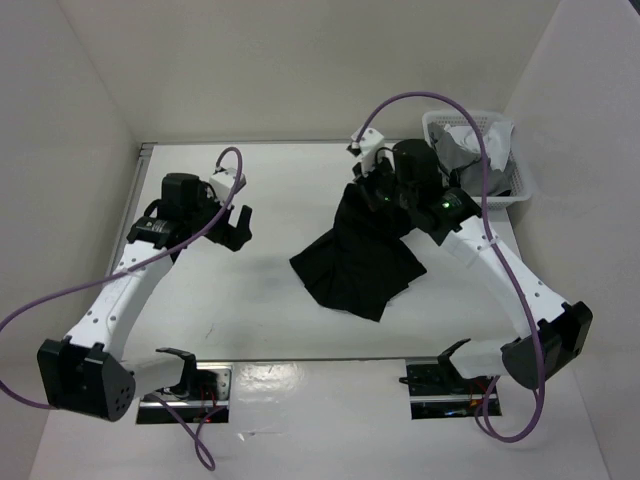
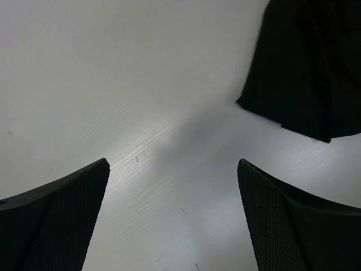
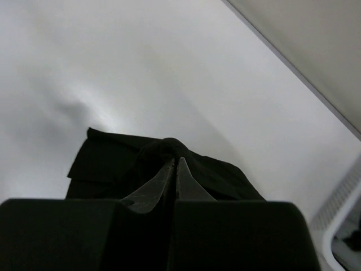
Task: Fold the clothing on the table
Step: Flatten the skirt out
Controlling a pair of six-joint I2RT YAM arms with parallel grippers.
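Black garment lies partly on the white table (image 1: 270, 180), right of centre, and it all turns on how it is laid out. Its narrow end points to the far side and is drawn up into a peak. The wide hem fans out toward the near edge, so the long axis runs far to near, leaning a touch left.

Right gripper (image 3: 174, 165) sits right on that far peak, fingers pressed together with a bunch of black cloth pinched at the tips. It has the narrow end, no question.

Left gripper (image 1: 234, 222) hangs over bare table to the left of the garment, jaws spread wide, nothing between them. In its wrist view the hem's corner shows ahead and to the right, clear of both fingers.

So the free hem corner on the left is the left arm's to take, I'd say: it is the nearer arm, and it needs to travel rightward to get there. White basket (image 1: 520, 192) stays out of this, off at the far right.
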